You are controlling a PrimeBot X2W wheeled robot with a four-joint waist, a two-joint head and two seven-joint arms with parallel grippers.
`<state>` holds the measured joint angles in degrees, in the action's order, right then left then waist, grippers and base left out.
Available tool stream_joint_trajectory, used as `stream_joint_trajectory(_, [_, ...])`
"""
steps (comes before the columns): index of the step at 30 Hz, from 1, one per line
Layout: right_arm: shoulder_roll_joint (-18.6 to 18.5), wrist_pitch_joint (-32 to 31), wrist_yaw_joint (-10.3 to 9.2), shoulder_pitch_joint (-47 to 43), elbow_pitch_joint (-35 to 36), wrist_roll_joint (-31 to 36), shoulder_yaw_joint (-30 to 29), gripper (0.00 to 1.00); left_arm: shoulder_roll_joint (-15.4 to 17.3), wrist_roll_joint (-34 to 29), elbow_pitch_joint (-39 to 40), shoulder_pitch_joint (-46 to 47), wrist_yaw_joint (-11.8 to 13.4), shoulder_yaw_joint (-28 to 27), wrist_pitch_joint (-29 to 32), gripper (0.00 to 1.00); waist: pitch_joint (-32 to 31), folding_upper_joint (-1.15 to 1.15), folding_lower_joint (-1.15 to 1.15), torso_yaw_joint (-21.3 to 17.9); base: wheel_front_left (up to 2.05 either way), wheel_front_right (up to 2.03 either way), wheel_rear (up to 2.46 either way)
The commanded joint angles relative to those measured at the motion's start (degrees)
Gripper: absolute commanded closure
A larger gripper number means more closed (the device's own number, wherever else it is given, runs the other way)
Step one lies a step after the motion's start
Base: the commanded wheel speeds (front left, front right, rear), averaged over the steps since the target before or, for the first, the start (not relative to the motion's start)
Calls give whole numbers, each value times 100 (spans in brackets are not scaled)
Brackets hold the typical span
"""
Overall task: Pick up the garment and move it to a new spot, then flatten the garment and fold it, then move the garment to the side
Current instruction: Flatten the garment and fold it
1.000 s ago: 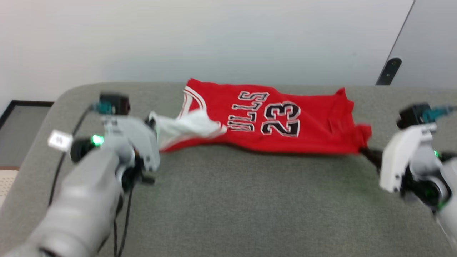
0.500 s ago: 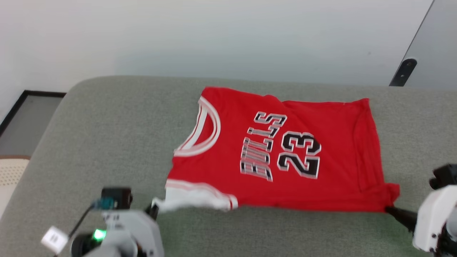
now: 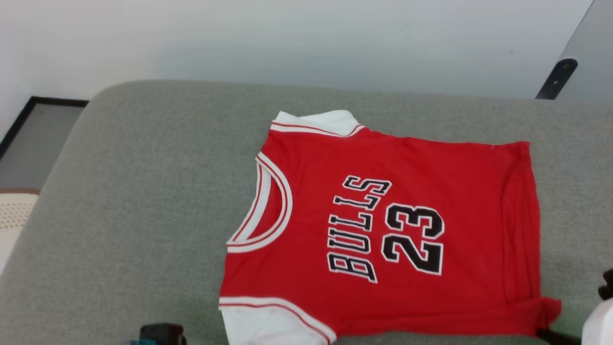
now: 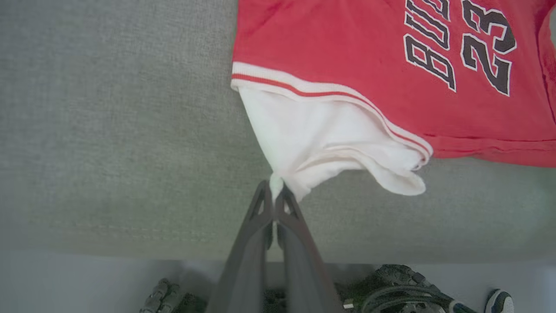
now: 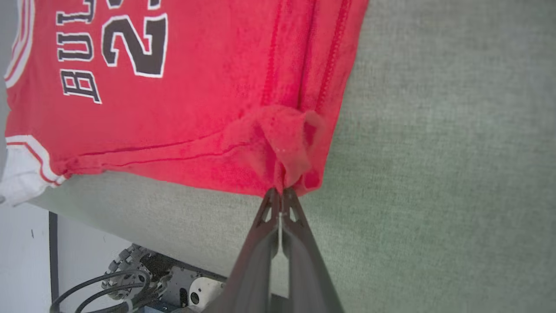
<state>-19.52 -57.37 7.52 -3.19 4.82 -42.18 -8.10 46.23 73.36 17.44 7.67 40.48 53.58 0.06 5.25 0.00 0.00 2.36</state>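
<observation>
Your left end effector (image 4: 274,188) is pinched fully closed on the tip of a white sleeve (image 4: 312,130). Your right end effector (image 5: 281,193) is clamped the same way on a bunched hem corner (image 5: 286,139). The counter's near edge (image 4: 130,251) runs close behind both. Ahead of them the red Bulls jersey (image 3: 383,182) lies spread out. Bare grey counter (image 3: 143,191) lies open to both sides, and a pale wall (image 3: 287,38) stands beyond.

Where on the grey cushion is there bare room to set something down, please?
The cushion is barest between the garment collar and its left edge; a narrower band borders the wall. Crowded near edge: left gripper and right gripper pinch cloth there.
</observation>
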Motion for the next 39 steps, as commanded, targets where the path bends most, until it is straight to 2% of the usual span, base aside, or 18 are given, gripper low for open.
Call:
stream_joint_trajectory(1, [91,-254,-7,-166,156,97,-148,100,10,76,79,-113,135,1,38,100,59,0,0,-9,0,0,0])
stream_joint_trajectory(4, [275,-546,-7,-284,452,213,-374,100,37,93,205,-184,215,114,166,100,125,0,0,-27,0,0,0])
stream_joint_trajectory(9, [491,-771,-7,-147,706,428,-634,100,299,-154,376,164,288,210,376,100,193,0,0,-73,0,0,0])
stream_joint_trajectory(13, [495,-863,-7,139,699,620,-651,100,590,-412,517,632,327,231,632,100,259,0,0,-138,0,0,0])
stream_joint_trajectory(19, [391,-932,-7,597,530,830,-512,100,834,-675,543,1287,236,213,985,100,338,0,0,-241,0,0,0])
stream_joint_trajectory(21, [350,-950,-7,777,411,876,-427,100,940,-830,466,1558,139,249,1133,100,374,0,0,-283,0,0,0])
stream_joint_trajectory(26, [203,-894,-7,1419,-40,987,-129,100,939,-1125,33,2404,-422,316,1561,100,523,0,0,-390,0,0,0])
stream_joint_trajectory(29, [134,-844,-7,1739,-327,1064,58,100,779,-1181,-307,2791,-767,360,1767,100,588,0,0,-431,0,0,0])
stream_joint_trajectory(30, [134,-844,-7,1739,-327,1064,58,100,779,-1181,-307,2791,-767,360,1767,100,588,0,0,-431,0,0,0])
stream_joint_trajectory(31, [103,-803,-7,1958,-487,1085,213,100,629,-1165,-559,3026,-984,373,1889,100,636,0,0,-457,0,0,0])
stream_joint_trajectory(32, [103,-803,-7,1958,-487,1085,213,100,629,-1165,-559,3026,-984,373,1889,100,636,0,0,-457,0,0,0])
stream_joint_trajectory(39, [-13,-664,-7,2559,-1081,1119,753,100,107,-1054,-1510,3649,-1662,499,2342,100,831,0,0,-524,0,0,0])
